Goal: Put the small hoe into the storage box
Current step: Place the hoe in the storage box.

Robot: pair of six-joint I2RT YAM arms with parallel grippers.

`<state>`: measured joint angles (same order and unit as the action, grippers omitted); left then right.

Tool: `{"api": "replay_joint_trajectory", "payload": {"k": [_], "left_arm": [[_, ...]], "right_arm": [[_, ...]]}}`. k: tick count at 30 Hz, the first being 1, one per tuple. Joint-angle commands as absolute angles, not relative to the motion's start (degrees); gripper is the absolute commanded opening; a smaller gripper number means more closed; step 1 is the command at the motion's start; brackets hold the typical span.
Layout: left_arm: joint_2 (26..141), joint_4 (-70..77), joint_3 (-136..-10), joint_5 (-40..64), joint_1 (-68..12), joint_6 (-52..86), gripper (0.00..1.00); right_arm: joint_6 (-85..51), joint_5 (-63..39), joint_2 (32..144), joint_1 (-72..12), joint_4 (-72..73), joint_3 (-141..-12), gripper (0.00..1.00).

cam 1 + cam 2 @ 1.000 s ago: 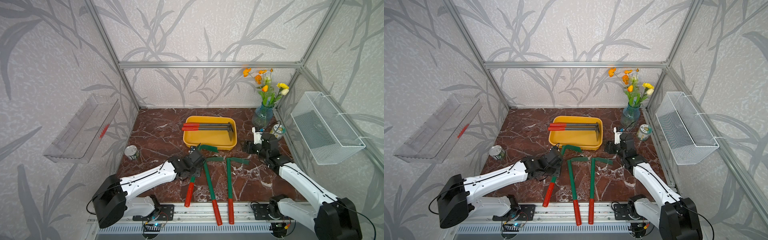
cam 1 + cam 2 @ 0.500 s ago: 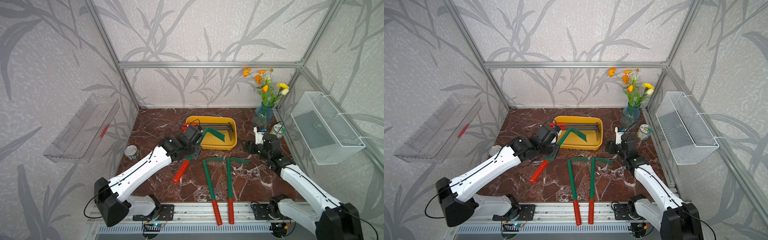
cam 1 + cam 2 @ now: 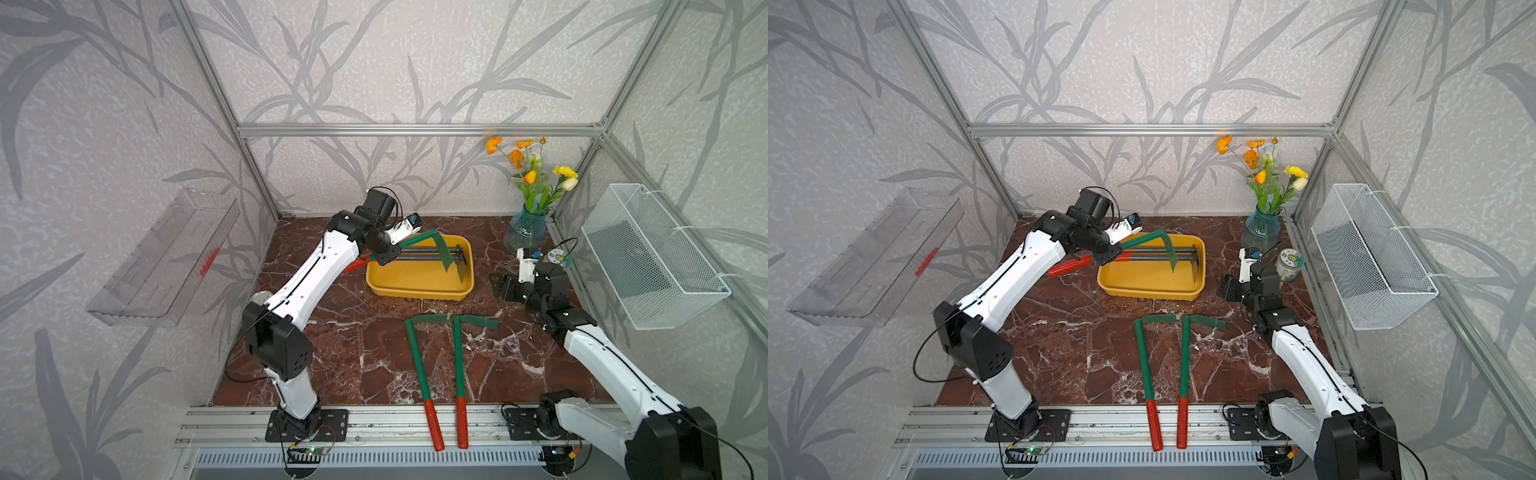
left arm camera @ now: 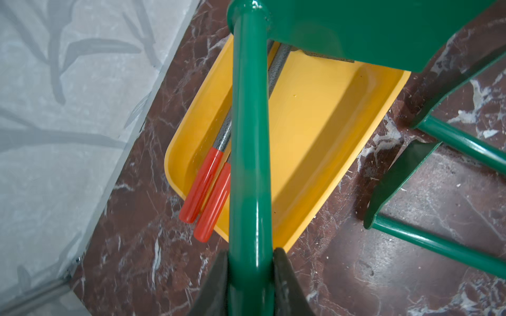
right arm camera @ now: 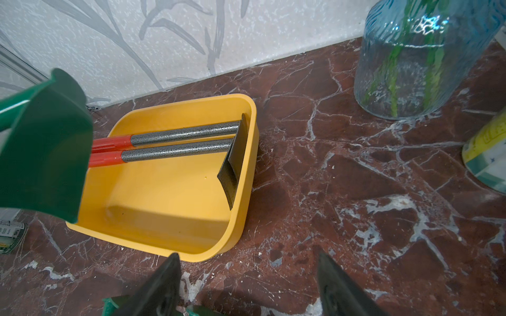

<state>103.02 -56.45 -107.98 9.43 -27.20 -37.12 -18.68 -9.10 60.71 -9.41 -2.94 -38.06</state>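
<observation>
Left claw [image 4: 251, 264] is closed tight on the green shaft of the small hoe [image 3: 415, 240], which hangs tilted above the yellow storage box [image 3: 415, 293] with its blade pointing down over the inside. Right claw [image 5: 247, 258] stands open and empty over the worktop [image 3: 353, 332] beside the box. The carry looks nearly done. The next move, I judge, is to lower the hoe alongside the two grey-shafted hoes [image 5: 180, 136] inside, then let go. Only the left wrist view shows the pinch on the shaft, and only the top views show the red handle [image 3: 1069, 266] sticking out past the box's rim.
</observation>
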Motion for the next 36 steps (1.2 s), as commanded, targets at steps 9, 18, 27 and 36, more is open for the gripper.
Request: {"api": "replay_joint_trajectory", "payload": {"k": [9,18,27,36], "left_arm": [[126.0,-63.3,-135.1,17.1,-26.2,-55.7,0.00],[129.7,-56.3,-133.1,19.4,-26.1,-55.2,0.00],[129.7,-49.6,-127.5,23.5,-26.2,-49.7,0.00],[129.4,-41.0,-119.5,27.1,-26.8,-47.0,0.00]], "right_arm": [[-17.1,-8.8,65.6,-8.4,-1.5,-41.5,0.77],[-17.0,-10.5,70.4,-7.7,0.0,-41.9,0.77],[-17.2,-10.8,71.8,-7.7,0.7,-41.5,0.77],[-17.1,-10.6,72.6,-7.7,0.6,-41.7,0.77]]}}
